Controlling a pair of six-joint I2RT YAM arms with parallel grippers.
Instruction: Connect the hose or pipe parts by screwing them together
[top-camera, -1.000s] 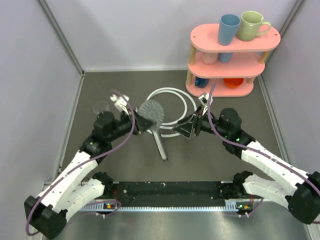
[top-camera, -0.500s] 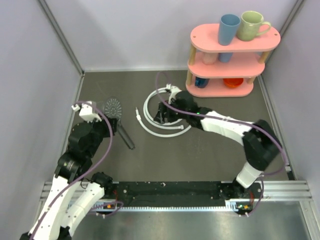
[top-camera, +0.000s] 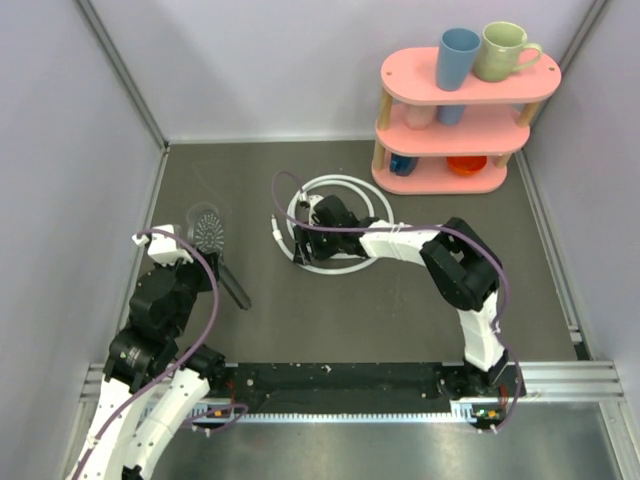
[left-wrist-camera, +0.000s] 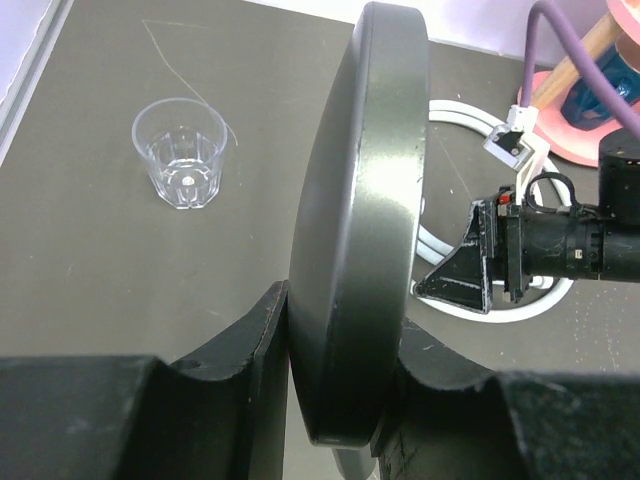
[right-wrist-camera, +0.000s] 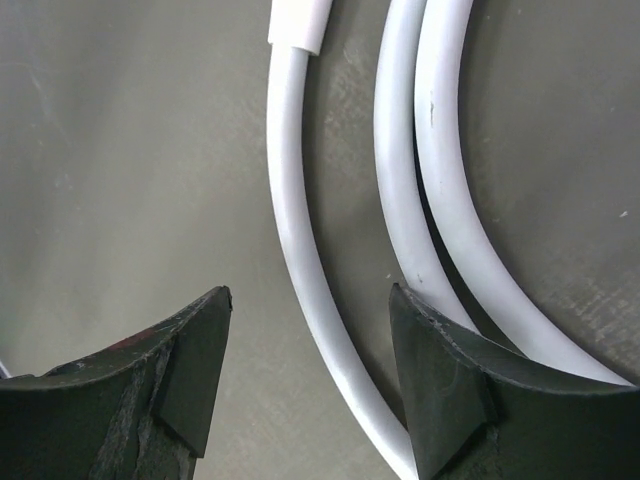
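The dark grey shower head (top-camera: 207, 231) is held tilted at the left, its handle (top-camera: 236, 291) slanting toward the near side. My left gripper (left-wrist-camera: 345, 335) is shut on the head's rim (left-wrist-camera: 365, 190), which shows edge-on in the left wrist view. The white hose (top-camera: 345, 184) lies in loops on the table's middle, with an end fitting (top-camera: 275, 228) at its left. My right gripper (top-camera: 303, 247) hangs open low over the loops' left side. In the right wrist view its jaws (right-wrist-camera: 310, 325) straddle the outer hose strand (right-wrist-camera: 300, 260) without touching it.
A small clear plastic cup (left-wrist-camera: 180, 150) stands just behind the shower head. A pink three-tier shelf (top-camera: 465, 95) with mugs and bowls stands at the back right. Grey walls close in the table on three sides.
My left arm has pulled the shower head left. My right arm has swung across to the hose loops' left side and dropped over the outer strand.
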